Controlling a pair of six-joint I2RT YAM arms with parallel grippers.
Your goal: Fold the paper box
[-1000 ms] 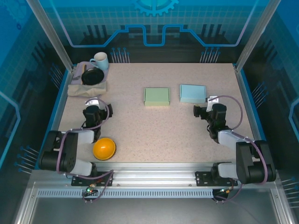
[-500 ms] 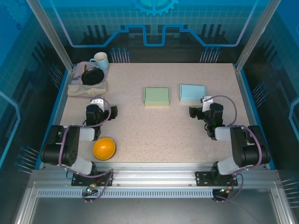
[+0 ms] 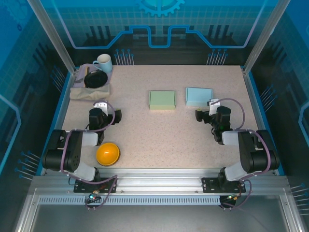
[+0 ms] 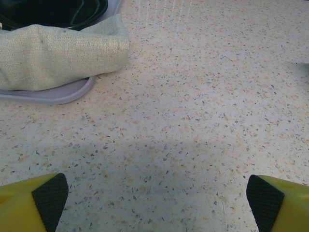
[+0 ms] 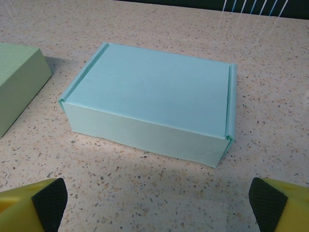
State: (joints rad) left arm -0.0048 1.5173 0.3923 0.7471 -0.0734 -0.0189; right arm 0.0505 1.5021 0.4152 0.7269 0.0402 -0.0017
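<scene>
Both my jaws spread wide, empty.
My right gripper (image 5: pixel 154 199) faces the closed blue box (image 5: pixel 149 101), green box (image 5: pixel 17 79) just left of it; my left gripper (image 4: pixel 157 199) faces a folded cloth (image 4: pixel 58 55) on a tray (image 4: pixel 65 94). Overhead adds an orange bowl (image 3: pixel 107 153) by my left arm.

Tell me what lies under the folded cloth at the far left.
The rim of a grey tray pokes out beneath the cloth, with a black bowl just beyond. Anything else under the cloth is hidden.
</scene>
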